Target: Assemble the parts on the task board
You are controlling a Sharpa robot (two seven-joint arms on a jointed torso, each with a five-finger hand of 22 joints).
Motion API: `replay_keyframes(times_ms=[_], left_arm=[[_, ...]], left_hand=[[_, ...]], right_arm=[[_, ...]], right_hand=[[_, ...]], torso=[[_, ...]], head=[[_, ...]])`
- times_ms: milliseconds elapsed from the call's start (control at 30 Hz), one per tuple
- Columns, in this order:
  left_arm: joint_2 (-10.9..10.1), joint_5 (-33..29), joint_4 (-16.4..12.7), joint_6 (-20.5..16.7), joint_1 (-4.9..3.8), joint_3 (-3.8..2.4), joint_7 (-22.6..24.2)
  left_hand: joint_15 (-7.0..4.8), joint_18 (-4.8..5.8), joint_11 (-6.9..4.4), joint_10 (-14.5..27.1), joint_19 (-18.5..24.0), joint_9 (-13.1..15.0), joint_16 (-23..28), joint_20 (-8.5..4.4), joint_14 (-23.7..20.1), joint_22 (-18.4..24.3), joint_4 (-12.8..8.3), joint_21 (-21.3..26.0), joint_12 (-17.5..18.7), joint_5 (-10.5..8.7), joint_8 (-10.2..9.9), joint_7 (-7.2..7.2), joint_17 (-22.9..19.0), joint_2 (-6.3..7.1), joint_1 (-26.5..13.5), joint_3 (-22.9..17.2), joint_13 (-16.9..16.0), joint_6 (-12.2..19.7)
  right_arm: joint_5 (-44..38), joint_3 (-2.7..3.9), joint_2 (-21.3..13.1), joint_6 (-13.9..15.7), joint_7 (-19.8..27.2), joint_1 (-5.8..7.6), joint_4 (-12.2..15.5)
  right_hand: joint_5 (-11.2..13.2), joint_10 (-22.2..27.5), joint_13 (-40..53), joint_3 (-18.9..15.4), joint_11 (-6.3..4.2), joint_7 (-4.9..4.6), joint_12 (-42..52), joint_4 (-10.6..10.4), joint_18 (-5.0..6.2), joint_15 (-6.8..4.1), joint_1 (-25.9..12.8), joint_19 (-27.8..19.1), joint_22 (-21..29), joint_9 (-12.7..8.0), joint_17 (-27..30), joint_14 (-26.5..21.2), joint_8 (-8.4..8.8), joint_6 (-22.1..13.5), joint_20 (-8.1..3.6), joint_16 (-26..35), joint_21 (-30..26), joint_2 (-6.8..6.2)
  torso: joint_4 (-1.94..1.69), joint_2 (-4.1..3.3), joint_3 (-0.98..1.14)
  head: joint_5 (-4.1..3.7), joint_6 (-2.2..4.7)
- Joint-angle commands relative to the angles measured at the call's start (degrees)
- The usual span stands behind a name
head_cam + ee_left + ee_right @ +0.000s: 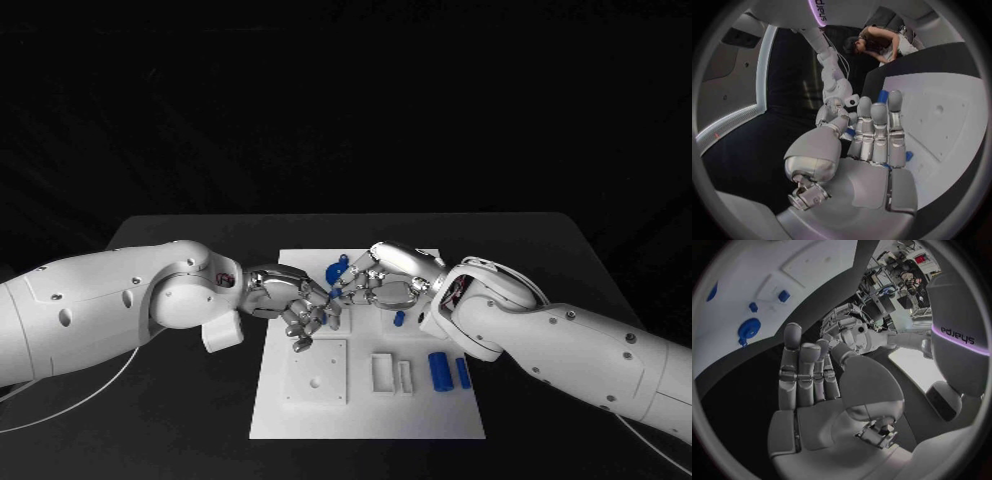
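Silver left hand [293,303] and silver right hand [378,285] meeting above white rectangular task board [368,420] on black worktop [173,400], small blue part [338,271] between them, whether either hand grips it cannot be told, blue cylindrical parts [438,370] lying near board's right edge.

One task board [369,420]; two hands above it; at least five blue parts [437,371] on it

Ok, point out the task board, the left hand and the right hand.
task board [368,420], head view, bare near part.
left hand [296,300], head view, middle of hand.
right hand [378,287], head view, middle of hand.
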State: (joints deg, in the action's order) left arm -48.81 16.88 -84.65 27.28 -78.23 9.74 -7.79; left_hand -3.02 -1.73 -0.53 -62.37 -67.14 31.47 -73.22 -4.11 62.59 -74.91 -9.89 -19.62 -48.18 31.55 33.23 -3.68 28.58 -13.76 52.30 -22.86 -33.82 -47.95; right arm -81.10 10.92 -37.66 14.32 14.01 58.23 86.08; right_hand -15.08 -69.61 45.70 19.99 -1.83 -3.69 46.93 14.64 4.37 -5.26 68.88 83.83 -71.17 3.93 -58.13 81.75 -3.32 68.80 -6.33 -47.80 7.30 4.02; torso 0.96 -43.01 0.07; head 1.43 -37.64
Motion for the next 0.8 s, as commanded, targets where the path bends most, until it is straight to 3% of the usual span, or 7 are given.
replay_keyframes(times_ms=[33,567,667,767,800], left_arm=[[0.16,0.11,-0.17,1.49,-0.07,-0.09,0.72],[0.19,0.46,-0.18,1.39,-0.07,-0.09,0.57],[0.16,0.91,-0.10,0.59,-0.07,-0.09,0.63],[0.12,2.02,0.01,-0.30,-0.07,-0.09,0.56],[0.10,2.67,0.05,-0.56,-0.07,-0.09,0.47]], left_hand=[[0.05,-0.75,0.03,0.35,0.22,0.07,-0.38,0.01,-0.36,-1.31,-0.42,-0.35,-0.14,0.23,0.07,0.18,-0.05,-0.36,0.33,-0.08,0.08,0.16],[0.08,-0.83,0.07,0.42,0.48,0.13,-0.38,0.04,-0.43,-1.29,-0.89,-0.77,-0.09,0.22,-0.01,0.13,-0.12,-0.38,0.45,-0.15,0.14,0.23],[0.09,-0.87,0.11,0.45,0.54,-0.04,-0.35,0.04,-0.47,-1.28,-2.02,-0.87,-0.07,-0.16,-0.35,-0.07,-0.17,0.29,0.91,0.01,0.16,0.68],[0.15,-0.86,0.10,0.40,0.53,-0.50,-0.20,0.14,-0.44,-1.19,-3.64,-0.84,0.08,-2.86,-0.82,-0.07,-0.30,2.07,1.80,1.88,0.30,0.92],[0.20,-0.80,0.07,0.46,0.63,-0.62,0.05,0.22,-0.57,-1.10,-4.17,-0.67,0.26,-5.92,-0.96,0.07,-0.43,3.07,2.40,3.07,0.41,1.20]], right_arm=[[0.19,-0.05,0.12,-0.28,0.12,-0.08,0.10],[2.40,-0.05,0.32,0.33,-0.34,-0.08,-0.13],[3.95,-0.05,0.30,-0.05,-0.70,-0.08,-0.29],[5.84,-0.05,0.22,-0.91,-1.22,-0.08,-0.55],[6.59,-0.05,0.19,-1.26,-1.40,-0.08,-0.68]], right_hand=[[0.29,-0.09,0.01,2.31,-0.03,-0.25,-0.30,-0.90,-0.04,0.07,-0.24,0.44,-0.28,0.18,-0.03,0.11,-0.33,0.14,0.14,-0.09,-0.30,-0.94],[1.46,-0.24,0.11,5.58,-0.25,0.13,-0.28,-2.12,-0.08,-0.05,-0.12,0.67,-0.97,0.47,-0.18,0.17,-0.39,1.54,0.03,-0.23,-0.72,-2.13],[0.95,-0.26,0.12,5.63,-0.33,0.30,-0.34,-2.01,-0.15,-0.11,-0.29,0.69,-1.06,0.69,-0.23,0.16,-0.43,2.11,-0.03,-0.28,-0.77,-2.32],[0.52,-0.33,0.13,5.50,-0.40,0.40,-0.37,-1.84,-0.21,-0.17,-0.40,0.73,-1.13,1.03,-0.40,0.21,-0.40,2.40,-0.10,-0.47,-0.79,-2.36],[0.45,-0.37,0.16,5.45,-0.40,0.42,-0.48,-1.54,-0.36,-0.20,-0.59,0.74,-1.24,1.59,-0.45,0.15,-0.36,2.39,-0.20,-0.46,-0.87,-2.18]], torso=[[-0.01,0.01,-0.01],[-0.02,0.00,0.01],[-0.02,0.03,0.00],[-0.03,0.00,0.00],[-0.04,0.00,0.00]], head=[[0.05,0.03],[0.02,0.02],[0.02,0.08],[0.04,0.08],[0.04,0.07]])
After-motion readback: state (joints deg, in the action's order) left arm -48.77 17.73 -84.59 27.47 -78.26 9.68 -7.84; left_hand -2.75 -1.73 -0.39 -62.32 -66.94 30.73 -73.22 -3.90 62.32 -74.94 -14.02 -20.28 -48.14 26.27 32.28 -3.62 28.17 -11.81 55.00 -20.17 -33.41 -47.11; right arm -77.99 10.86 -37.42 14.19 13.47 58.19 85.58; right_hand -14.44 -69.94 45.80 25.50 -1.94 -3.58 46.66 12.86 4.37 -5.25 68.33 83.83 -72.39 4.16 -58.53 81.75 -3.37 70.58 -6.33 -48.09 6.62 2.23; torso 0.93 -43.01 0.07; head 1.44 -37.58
